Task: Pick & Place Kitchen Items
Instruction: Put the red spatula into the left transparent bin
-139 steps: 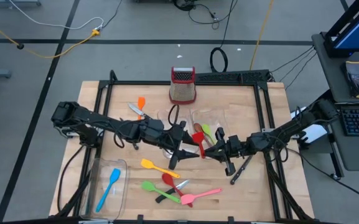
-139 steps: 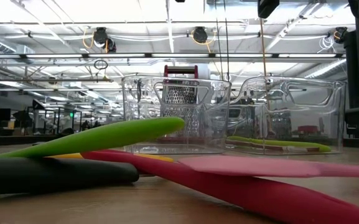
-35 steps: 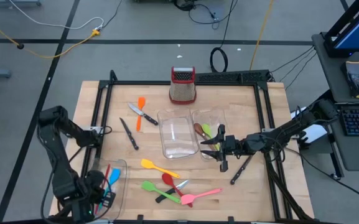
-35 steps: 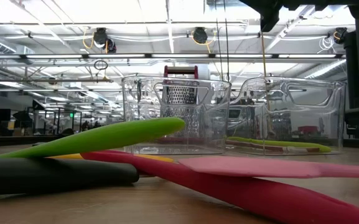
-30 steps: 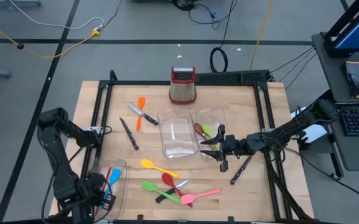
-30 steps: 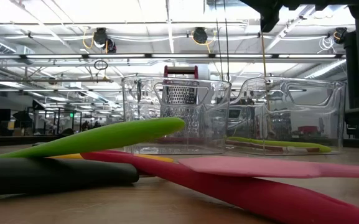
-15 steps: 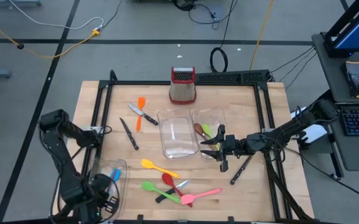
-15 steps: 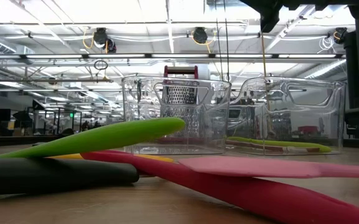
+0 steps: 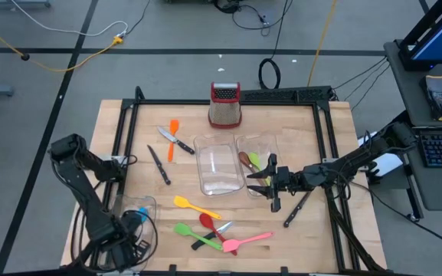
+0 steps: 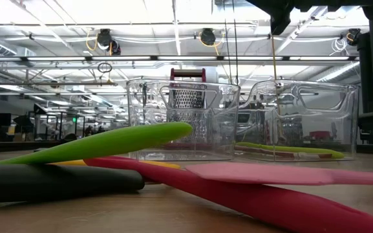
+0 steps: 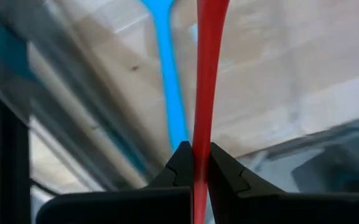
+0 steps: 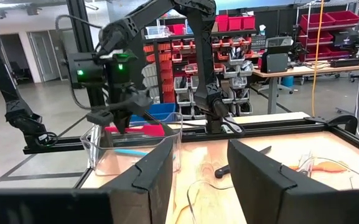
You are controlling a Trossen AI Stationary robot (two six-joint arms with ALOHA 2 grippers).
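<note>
Step in hand, as judged: placing.
- Left gripper (image 11: 193, 163): closed on red plastic utensil handle (image 11: 208, 68), held over clear rectangular tray (image 9: 148, 205) at table's near-left corner; blue plastic spatula (image 11: 167, 81) lying inside.
- Next move, judged: fingers to be parted, red utensil dropped beside blue one.
- Right gripper (image 9: 268, 184): fingers parted, nothing held, waiting mid-table by farther clear tray (image 9: 260, 144).
- Loose items remaining between: yellow, green, red and pink spatulas, knives.

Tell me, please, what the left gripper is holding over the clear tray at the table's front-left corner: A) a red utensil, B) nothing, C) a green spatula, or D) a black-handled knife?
A: in the left wrist view the left gripper is shut on the red utensil, which hangs beside the blue spatula in the clear tray.
</note>
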